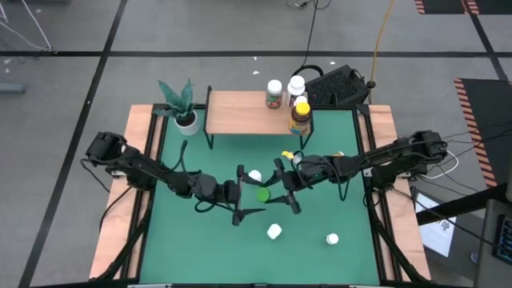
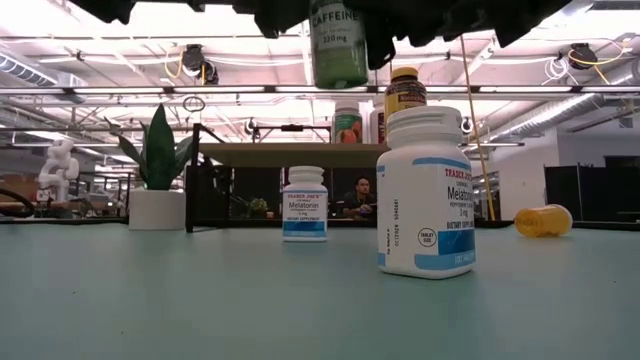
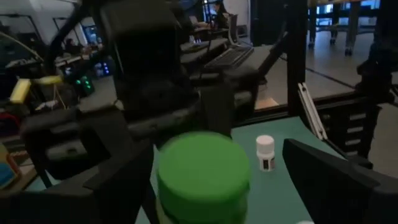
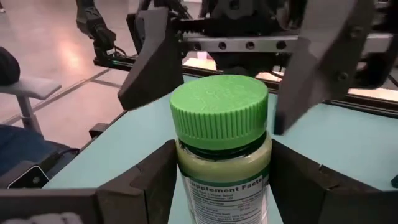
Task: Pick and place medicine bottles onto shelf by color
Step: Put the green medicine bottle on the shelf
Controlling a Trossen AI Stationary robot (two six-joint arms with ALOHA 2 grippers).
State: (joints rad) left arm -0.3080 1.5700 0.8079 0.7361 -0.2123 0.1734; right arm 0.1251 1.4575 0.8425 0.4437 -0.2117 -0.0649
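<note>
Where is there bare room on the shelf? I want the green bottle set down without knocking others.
The shelf is bare from its end near the potted plant across to the middle. Its other end is crowded: three white-capped bottles and the yellow-capped bottle cluster there. The green bottle sits in the right gripper.

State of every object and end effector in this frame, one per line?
Green-capped medicine bottle: upright, airborne, gripped.
Right end effector: shut on the green-capped medicine bottle.
Left end effector: open, flanking that bottle.
Near white melatonin bottle: upright on table.
Far white melatonin bottle: upright.
Orange bottle: lying on its side.
Amber yellow-capped bottle: upright on light-wood shelf.
</note>
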